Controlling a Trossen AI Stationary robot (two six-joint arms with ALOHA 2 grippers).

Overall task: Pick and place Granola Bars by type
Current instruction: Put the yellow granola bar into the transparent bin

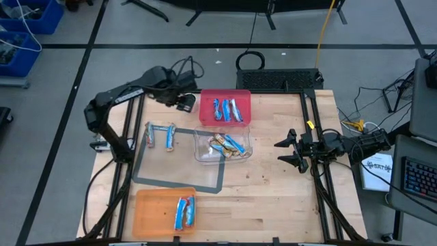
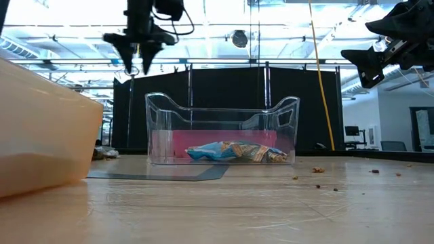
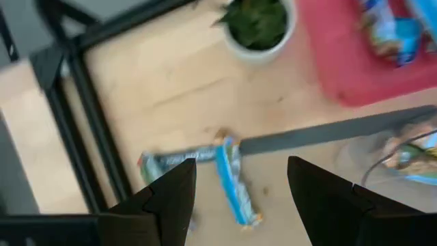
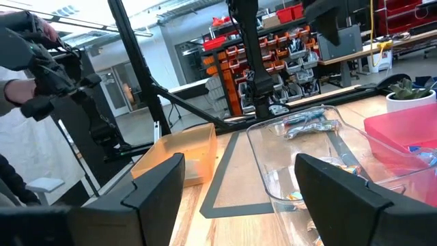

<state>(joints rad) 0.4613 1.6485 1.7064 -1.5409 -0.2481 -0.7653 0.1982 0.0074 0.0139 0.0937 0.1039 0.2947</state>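
Two blue-and-white granola bars (image 1: 151, 134) (image 1: 170, 137) lie flat on the table inside the grey mat outline; in the left wrist view they lie apart. Blue bars lie in the red bin (image 1: 225, 109) and in the orange bin (image 1: 166, 210). Mixed tan and blue bars lie in the clear bin (image 1: 222, 145) (image 2: 234, 152). My left gripper (image 1: 179, 98) (image 3: 239, 205) is open and empty, high above the table's far left part. My right gripper (image 1: 290, 150) (image 4: 239, 198) is open and empty, raised at the right of the clear bin.
A small plant in a white cup (image 3: 258, 27) stands beside the red bin near the far left corner. Dark frame rails (image 1: 314, 123) run along the table's sides. Bare wood lies between the clear bin and my right gripper. A person (image 4: 20, 68) stands beyond the table.
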